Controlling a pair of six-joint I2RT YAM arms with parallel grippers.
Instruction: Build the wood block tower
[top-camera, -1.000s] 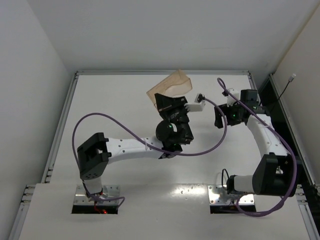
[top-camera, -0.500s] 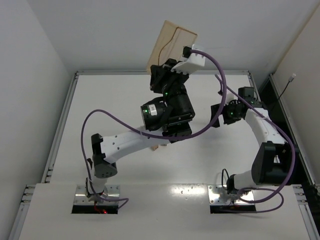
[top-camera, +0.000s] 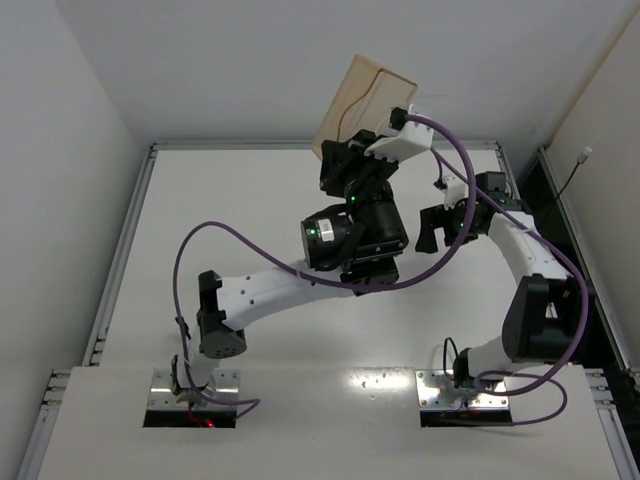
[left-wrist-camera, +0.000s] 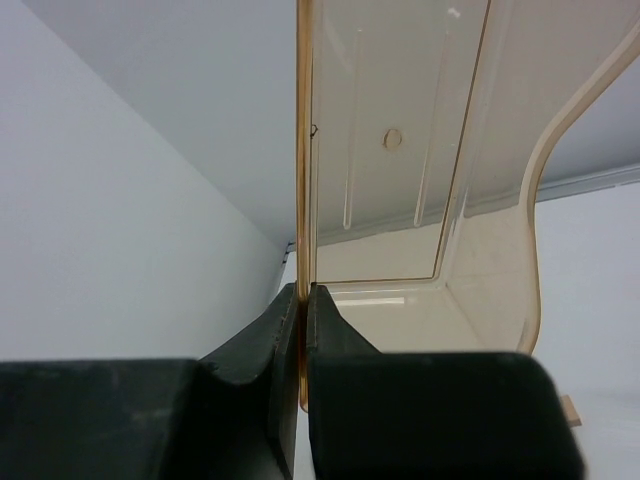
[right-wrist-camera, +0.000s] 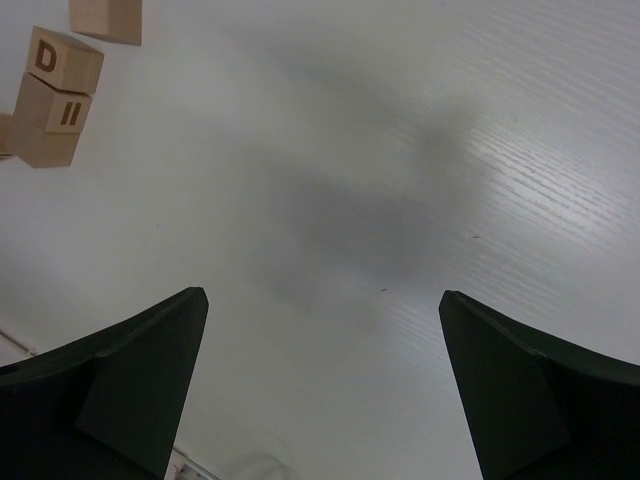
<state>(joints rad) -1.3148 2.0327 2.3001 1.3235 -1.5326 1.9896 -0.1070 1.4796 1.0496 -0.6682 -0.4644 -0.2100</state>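
Wood blocks (right-wrist-camera: 55, 95): small light-tan cubes, dark letters, clustered touching on the table (right-wrist-camera: 400, 150). Left gripper (left-wrist-camera: 303, 300) clamped on tray (left-wrist-camera: 400, 150) wall; right gripper (right-wrist-camera: 320, 300) fingers apart.

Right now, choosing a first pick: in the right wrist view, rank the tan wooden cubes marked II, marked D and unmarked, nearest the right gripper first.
From right gripper:
1. Tan wooden cube marked II, far left.
2. Cube marked D, beyond it.
3. Unmarked cube, top edge; nearly tied with D.
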